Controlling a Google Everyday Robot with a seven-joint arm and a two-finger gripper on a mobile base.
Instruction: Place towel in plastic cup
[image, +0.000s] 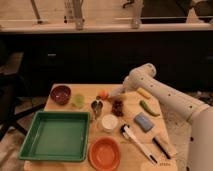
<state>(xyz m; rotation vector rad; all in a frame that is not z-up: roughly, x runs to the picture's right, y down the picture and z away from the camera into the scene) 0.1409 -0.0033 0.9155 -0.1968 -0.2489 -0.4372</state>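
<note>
Claw (114, 94) over flat wooden table (87, 91), grip impossible to tell, small round yellow-green plastic cup (78, 100) leftward

Robot body: one white, smooth-shelled tubular arm (172, 102) with a matte cream-white casing and faint darker seam lines between sections. The thick white cylindrical lower segment (202, 142) at the right edge has the same finish. At the arm's highest part is a rounded, dome-shaped white joint housing (143, 75). A slimmer white wrist section (127, 86) narrows into the pale grey-white gripper (115, 93), located over the far middle of the light wooden table (131, 111). Markings cannot be made out.
</note>
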